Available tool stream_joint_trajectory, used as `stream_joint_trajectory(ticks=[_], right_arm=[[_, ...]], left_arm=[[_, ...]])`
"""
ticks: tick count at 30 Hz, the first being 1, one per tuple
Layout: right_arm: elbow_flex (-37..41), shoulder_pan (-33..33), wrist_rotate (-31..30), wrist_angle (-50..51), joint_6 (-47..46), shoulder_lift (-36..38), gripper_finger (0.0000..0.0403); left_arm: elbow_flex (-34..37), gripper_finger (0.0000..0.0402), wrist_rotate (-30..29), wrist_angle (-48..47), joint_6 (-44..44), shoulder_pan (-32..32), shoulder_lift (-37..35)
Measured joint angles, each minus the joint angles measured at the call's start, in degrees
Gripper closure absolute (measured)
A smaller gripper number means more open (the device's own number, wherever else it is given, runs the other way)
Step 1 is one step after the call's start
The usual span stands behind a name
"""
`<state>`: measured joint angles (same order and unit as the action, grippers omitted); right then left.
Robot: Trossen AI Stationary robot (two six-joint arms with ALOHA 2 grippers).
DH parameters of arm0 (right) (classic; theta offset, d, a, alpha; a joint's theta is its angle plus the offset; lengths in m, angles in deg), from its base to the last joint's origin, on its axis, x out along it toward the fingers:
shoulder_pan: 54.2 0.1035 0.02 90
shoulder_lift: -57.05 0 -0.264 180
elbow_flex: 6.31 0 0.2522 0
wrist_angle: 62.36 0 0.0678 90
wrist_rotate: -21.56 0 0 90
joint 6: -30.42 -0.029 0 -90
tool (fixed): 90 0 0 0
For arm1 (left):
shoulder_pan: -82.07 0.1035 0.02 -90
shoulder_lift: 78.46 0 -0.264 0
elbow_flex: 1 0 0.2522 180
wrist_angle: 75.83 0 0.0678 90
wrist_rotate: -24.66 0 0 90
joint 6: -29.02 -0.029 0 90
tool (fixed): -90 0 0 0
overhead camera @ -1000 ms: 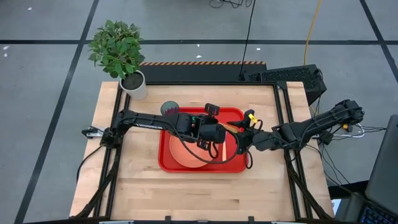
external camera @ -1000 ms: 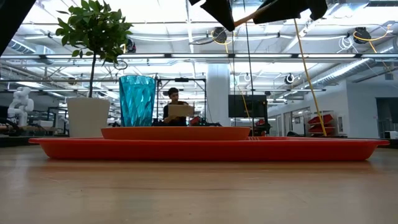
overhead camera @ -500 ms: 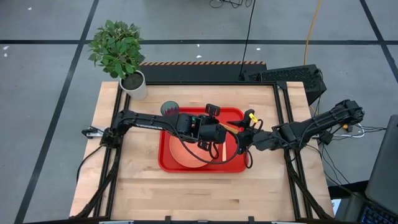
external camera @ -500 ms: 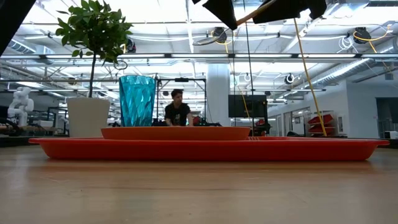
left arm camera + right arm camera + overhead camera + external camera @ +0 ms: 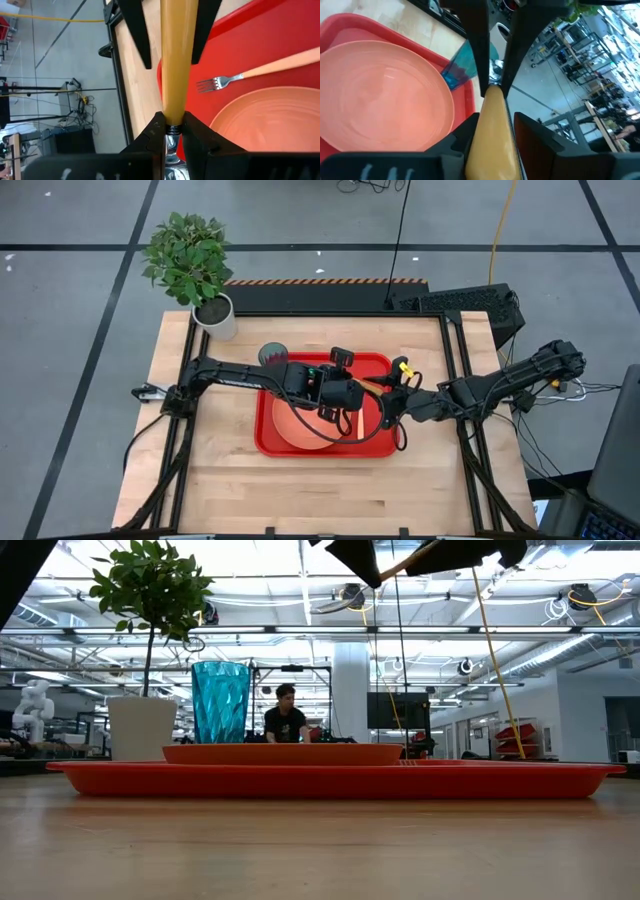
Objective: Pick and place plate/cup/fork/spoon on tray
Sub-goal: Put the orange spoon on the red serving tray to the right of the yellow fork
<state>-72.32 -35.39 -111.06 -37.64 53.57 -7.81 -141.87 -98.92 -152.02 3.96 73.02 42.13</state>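
A potted plant (image 5: 188, 258) in a white pot stands at the bench's (image 5: 220, 480) far left corner. The cup (image 5: 272, 356) stands at the far left corner of the tray (image 5: 262, 438), partly hidden by the left arm in the high view. The plate (image 5: 300, 430) lies inside the tray on its left half, and the fork (image 5: 235, 77) lies flat on the tray floor just beside the plate's rim. Above the tray's middle, the left gripper (image 5: 352, 385) and the right gripper (image 5: 388, 393) meet, held well clear of the tray. The left jaws pinch the spoon (image 5: 176, 60) by its orange-tan handle, and the right jaws are part open around the same handle.
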Motion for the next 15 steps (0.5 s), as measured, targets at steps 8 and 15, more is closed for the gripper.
stream_joint_trajectory(ticks=[8, 15], right_arm=[[0.0, 0.0, 2.6, -2.0, 0.0, 0.0, 0.0291], [0.7, 0.0, 2.5, -2.7, 0.3, 0.0, 0.0291]], left_arm=[[0.0, 0.0364, 0.0, -0.5, 0.0, 0.0, 0.0], [0.0, 0.0364, 0.0, -0.5, 0.1, 0.0, 0.0]])
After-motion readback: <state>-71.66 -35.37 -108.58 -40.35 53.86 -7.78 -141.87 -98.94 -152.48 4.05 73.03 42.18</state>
